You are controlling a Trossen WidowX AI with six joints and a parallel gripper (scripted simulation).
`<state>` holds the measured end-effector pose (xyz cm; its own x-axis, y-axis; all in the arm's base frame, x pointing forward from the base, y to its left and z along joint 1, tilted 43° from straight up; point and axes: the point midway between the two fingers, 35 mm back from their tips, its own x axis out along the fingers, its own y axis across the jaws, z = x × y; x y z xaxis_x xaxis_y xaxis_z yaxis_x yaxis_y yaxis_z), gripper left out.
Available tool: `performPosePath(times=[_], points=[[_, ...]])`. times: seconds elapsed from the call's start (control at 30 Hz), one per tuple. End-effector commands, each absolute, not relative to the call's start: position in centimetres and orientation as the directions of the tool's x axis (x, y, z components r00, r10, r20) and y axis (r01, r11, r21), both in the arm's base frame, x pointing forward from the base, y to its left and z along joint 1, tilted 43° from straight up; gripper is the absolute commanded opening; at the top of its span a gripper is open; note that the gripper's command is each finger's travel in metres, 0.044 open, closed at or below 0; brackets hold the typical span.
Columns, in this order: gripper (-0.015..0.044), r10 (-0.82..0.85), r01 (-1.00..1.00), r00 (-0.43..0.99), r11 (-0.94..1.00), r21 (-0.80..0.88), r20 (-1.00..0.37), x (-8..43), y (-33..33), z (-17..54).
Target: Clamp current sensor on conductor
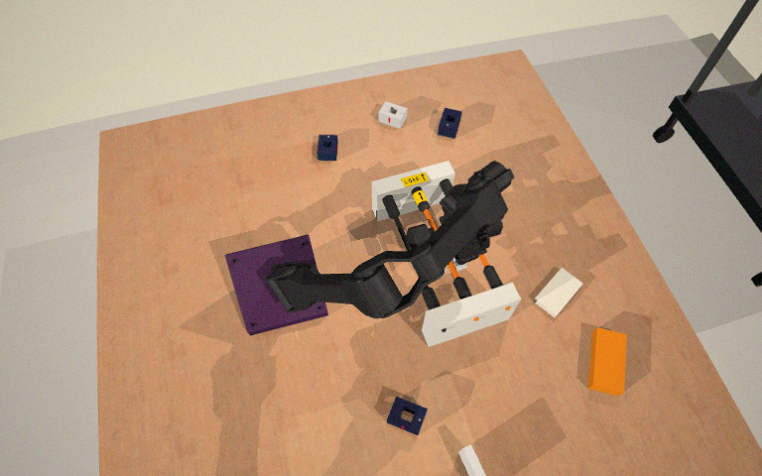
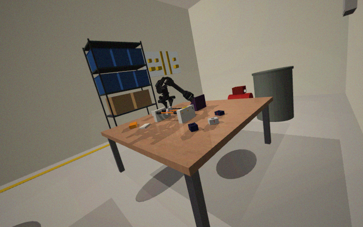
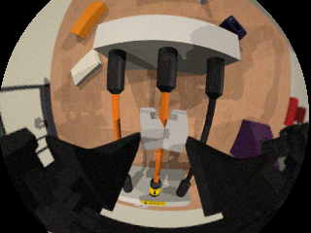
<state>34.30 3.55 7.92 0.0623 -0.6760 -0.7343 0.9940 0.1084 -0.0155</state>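
Observation:
The white sensor (image 3: 176, 131) (image 2: 167, 109) shows in the wrist view as two halves with a V-shaped gap. My gripper (image 3: 163, 138) is shut on it, one finger against each outer side. The sensor is over the middle orange conductor (image 3: 165, 103) (image 1: 429, 217), which shows through the gap and runs on below the halves; how deep it sits between them is hidden. This conductor bears the yellow arrow marker (image 3: 155, 188) (image 1: 420, 196), near the yellow LOAD label (image 1: 414, 179) on the end block. The sensor's arrow and latch are not visible. In the top view the arm mostly hides the sensor.
Another orange conductor (image 3: 116, 114) and a black conductor (image 3: 209, 116) flank the middle one. White end blocks (image 1: 470, 316) (image 3: 165, 36) hold all three. Dark blue sensors (image 1: 327, 147) (image 1: 407, 416), a white sensor (image 1: 392, 115), a white block (image 1: 558, 292) and an orange block (image 1: 607, 362) lie around.

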Motion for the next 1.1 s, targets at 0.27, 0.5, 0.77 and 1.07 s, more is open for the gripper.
performPosePath(times=[0.27,0.5,0.77,1.07], points=[[0.0,-0.674,0.994,0.067,0.111,-0.011,-0.735,34.36,3.75,8.02],[0.0053,-0.674,0.994,0.067,0.111,-0.011,-0.735,34.36,3.75,8.02],[0.0263,-0.674,0.994,0.067,0.111,-0.011,-0.735,34.36,3.75,8.02],[0.044,-0.674,0.994,0.067,0.111,-0.011,-0.735,34.36,3.75,8.02]])
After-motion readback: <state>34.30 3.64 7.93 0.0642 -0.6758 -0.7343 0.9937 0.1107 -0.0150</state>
